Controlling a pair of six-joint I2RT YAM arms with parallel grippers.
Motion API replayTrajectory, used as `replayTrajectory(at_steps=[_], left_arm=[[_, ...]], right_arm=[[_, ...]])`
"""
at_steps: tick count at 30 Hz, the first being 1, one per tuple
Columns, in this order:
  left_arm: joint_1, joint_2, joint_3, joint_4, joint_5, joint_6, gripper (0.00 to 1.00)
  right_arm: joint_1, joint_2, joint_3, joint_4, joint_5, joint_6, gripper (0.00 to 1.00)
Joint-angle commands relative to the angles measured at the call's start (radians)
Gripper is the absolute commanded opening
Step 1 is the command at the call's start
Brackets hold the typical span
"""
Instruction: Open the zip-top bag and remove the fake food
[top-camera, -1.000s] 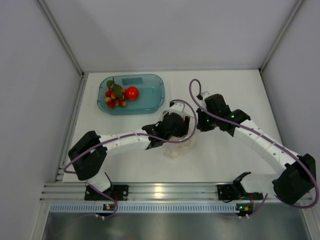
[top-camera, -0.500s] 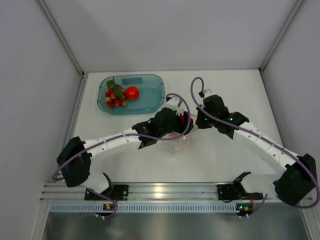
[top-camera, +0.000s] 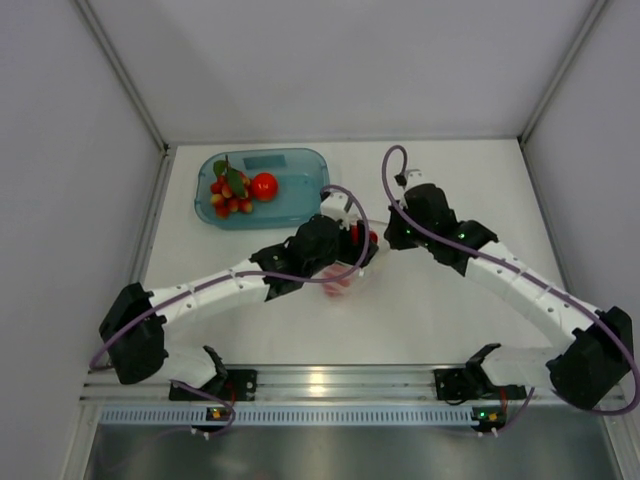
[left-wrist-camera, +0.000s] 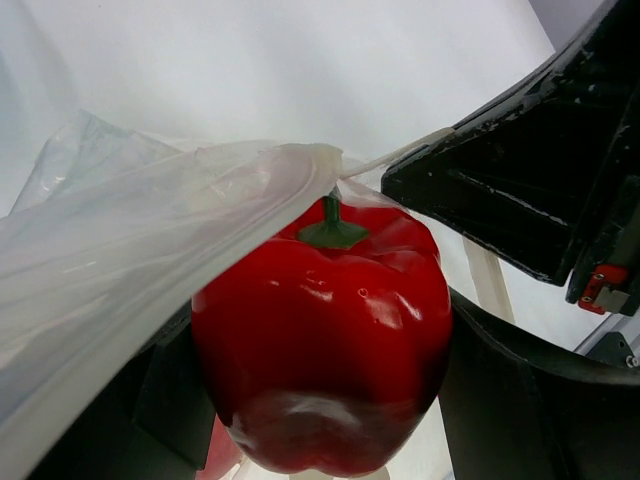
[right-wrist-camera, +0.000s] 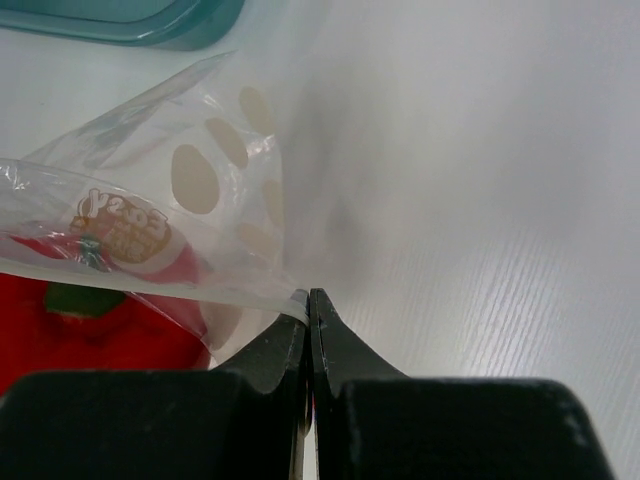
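I'm clamping my left fingers (left-wrist-camera: 165, 400) on the red bell pepper (left-wrist-camera: 320, 340), mid-frame in the top view. I'm aiming to lift it up out of the zip-top bag (left-wrist-camera: 120, 250), which my right fingers (right-wrist-camera: 262, 358) are pinching by its rim. The bag is hanging clear, floppy and beige-dotted.

bright, even, diffuse light; the white table (top-camera: 440, 310) carries only faint, soft-edged shadows. in the top view glare streaks the metal rail (top-camera: 320, 380) at 6 o'clock. the red bell pepper (left-wrist-camera: 320, 340) shows small highlights; the zip-top bag (left-wrist-camera: 120, 270) at 9 o'clock is blurred.
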Motion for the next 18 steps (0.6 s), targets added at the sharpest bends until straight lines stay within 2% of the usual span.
replayTrajectory(at_steps=[1,4,8,13,18], left_arm=[[0.015,-0.045,0.031,0.064,-0.043,-0.026,0.0],[0.015,0.01,0.063,0.033,-0.138,-0.055,0.0],[0.015,0.073,0.106,0.027,-0.191,-0.089,0.0],[0.015,0.104,0.151,0.027,-0.229,-0.158,0.0],[0.017,0.096,0.162,0.027,-0.163,-0.231,0.0]], right_arm=[[0.003,-0.049,-0.005,0.005,0.101,-0.057,0.0],[0.044,-0.098,-0.009,0.029,0.021,-0.067,0.0],[0.136,-0.117,0.011,0.01,0.03,-0.058,0.0],[0.219,-0.091,0.017,-0.007,0.124,-0.009,0.0],[0.249,-0.054,-0.006,-0.003,0.292,0.048,0.0]])
